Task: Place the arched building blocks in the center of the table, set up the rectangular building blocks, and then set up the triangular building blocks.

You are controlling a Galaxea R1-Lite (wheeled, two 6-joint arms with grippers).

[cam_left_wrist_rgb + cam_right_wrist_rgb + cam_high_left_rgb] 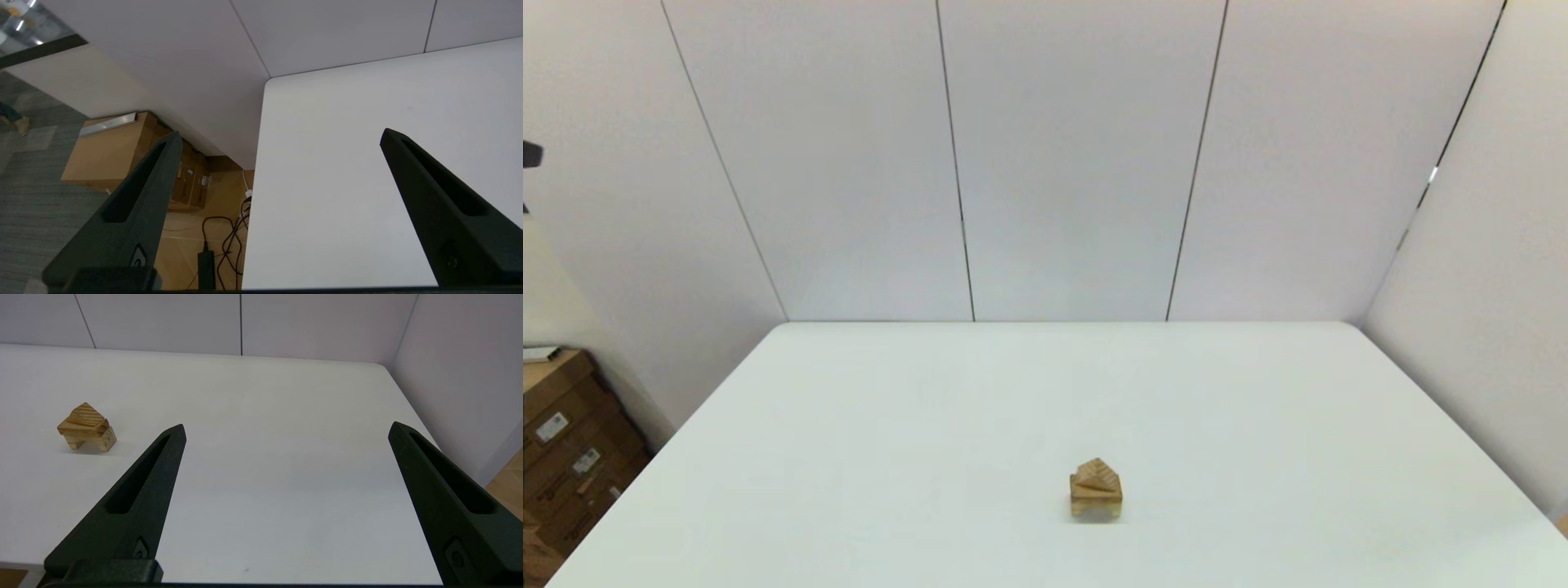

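Observation:
A small stack of three wooden blocks stands on the white table (1258,425) near its front middle. The pale arched block (1095,507) (104,441) is at the bottom, its cut-out facing down. The darker rectangular block (1096,490) (81,429) lies flat on it. The striped triangular block (1098,471) (86,414) sits on top, peak up. Only a dark tip of my left gripper shows in the head view, at the left edge. My left gripper (280,136) is open over the table's left edge, holding nothing. My right gripper (286,430) is open above the table's right part, well to the right of the stack.
Cardboard boxes (564,441) (110,151) stand on the floor off the table's left side, with cables (224,241) beside them. White wall panels close off the back and the right side.

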